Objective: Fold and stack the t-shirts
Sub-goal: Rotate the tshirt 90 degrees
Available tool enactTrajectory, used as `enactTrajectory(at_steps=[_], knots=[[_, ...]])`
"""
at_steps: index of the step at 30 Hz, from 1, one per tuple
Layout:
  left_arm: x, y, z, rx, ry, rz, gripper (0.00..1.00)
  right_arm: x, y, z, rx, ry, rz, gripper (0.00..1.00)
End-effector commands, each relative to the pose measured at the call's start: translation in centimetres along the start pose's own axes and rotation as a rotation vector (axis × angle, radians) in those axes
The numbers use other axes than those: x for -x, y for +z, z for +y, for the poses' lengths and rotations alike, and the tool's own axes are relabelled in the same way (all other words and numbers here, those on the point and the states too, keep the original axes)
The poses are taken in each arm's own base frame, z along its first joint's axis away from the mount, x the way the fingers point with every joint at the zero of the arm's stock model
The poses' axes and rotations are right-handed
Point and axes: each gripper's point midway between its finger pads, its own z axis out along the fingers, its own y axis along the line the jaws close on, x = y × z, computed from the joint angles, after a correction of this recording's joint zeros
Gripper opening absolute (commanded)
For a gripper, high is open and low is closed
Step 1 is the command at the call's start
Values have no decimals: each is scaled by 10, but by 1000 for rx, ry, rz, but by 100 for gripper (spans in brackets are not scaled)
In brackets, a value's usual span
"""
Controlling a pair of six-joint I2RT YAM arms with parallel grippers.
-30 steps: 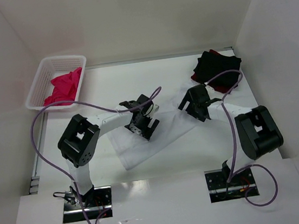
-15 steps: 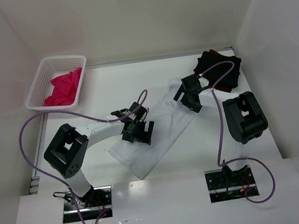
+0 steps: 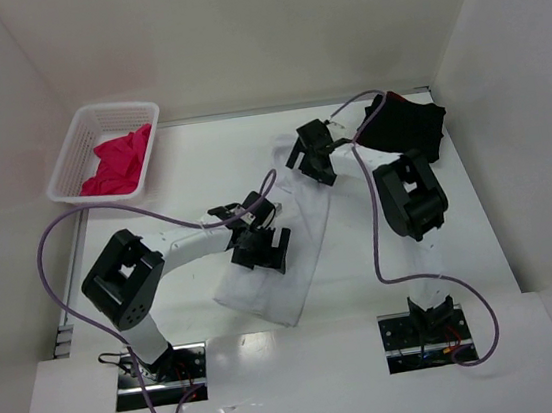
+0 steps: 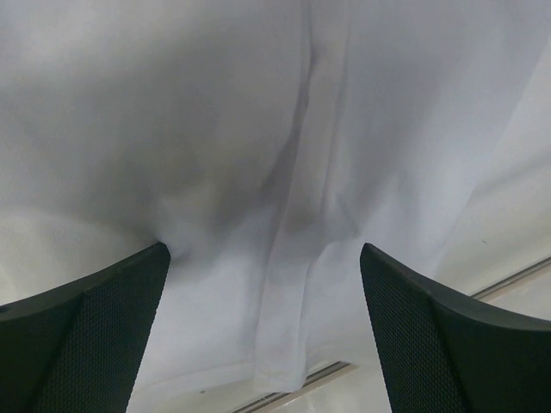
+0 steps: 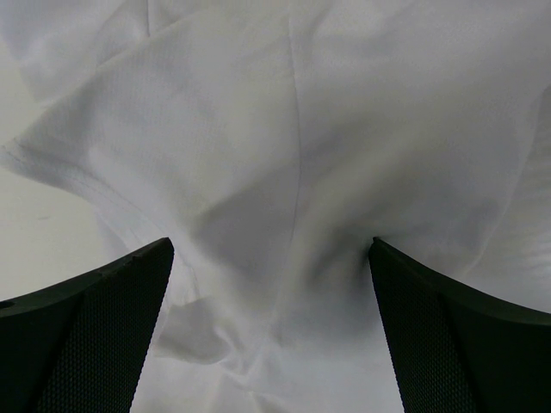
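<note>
I work on a white table (image 3: 191,167) shut in by white walls (image 3: 235,40) at the back and on both sides (a pale room all round, so the white cloth is hard to read against it). The white t-shirt (image 3: 301,229) lies flat under both my tools, its long axis on a slant: the broad end sits beneath and nearer my bases than my left gripper (image 3: 261,249), and the narrow end runs away to the right under my right gripper (image 3: 312,157). My left gripper (image 4: 263,249) has its fingers (image 4: 103,327) spread wide and holds nothing; a raised crease of the shirt runs between them, and the cloth puckers at one tip. My right gripper (image 5: 271,245) is spread just as wide over rumpled cloth, with a hemmed sleeve edge off to one side; I cannot tell whether its tips press down. Far to the left of my left gripper, against the wall, stands a white mesh basket (image 3: 70,166) with a pink t-shirt (image 3: 115,164) in it. Just right of my right gripper, in the back corner, lies the black t-shirt (image 3: 407,125), a sliver of dark red t-shirt (image 3: 394,97) showing at its far edge. Bare table lies between basket and white shirt, and to the right of the shirt's near end.
</note>
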Motion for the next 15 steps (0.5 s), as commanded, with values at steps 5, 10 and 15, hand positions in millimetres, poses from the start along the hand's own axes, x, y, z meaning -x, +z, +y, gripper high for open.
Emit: enactTrajectory(at_steps=[5, 10, 15], knots=[[-30, 11, -17, -105, -29, 108, 99, -2, 22, 45, 44, -71, 18, 100], [-32, 17, -25, -155, -30, 130, 99, 6, 42, 60, 43, -108, 7, 100], [-33, 24, -31, -177, -31, 145, 99, 26, 53, 87, 73, -162, -22, 100]])
